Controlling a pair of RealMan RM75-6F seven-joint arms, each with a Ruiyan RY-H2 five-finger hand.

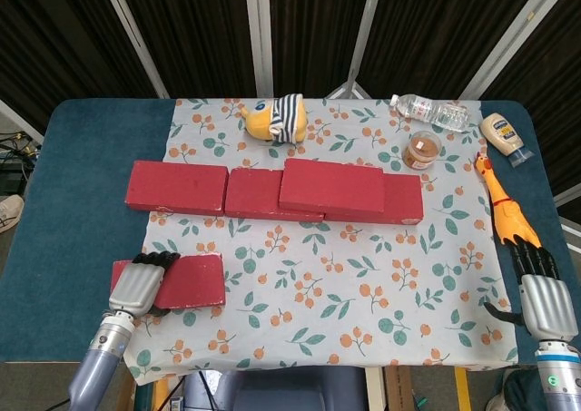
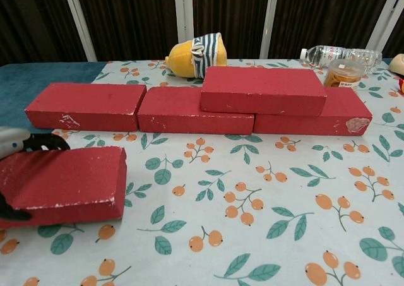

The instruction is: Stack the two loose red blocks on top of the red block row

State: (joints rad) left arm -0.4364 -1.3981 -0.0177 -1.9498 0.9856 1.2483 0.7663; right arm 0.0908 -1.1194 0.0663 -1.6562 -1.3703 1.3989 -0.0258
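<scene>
One chipped red block (image 2: 60, 184), apparently tilted, is grasped by the left hand (image 1: 138, 285); right hand (image 1: 545, 295) rests released.

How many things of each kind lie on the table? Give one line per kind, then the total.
Red blocks: 5 (row of three, one stacked, one loose)
Plush toy: 1
Water bottle: 1
Jar: 1
Squeeze bottle: 1
Rubber chicken: 1
Total: 10
</scene>
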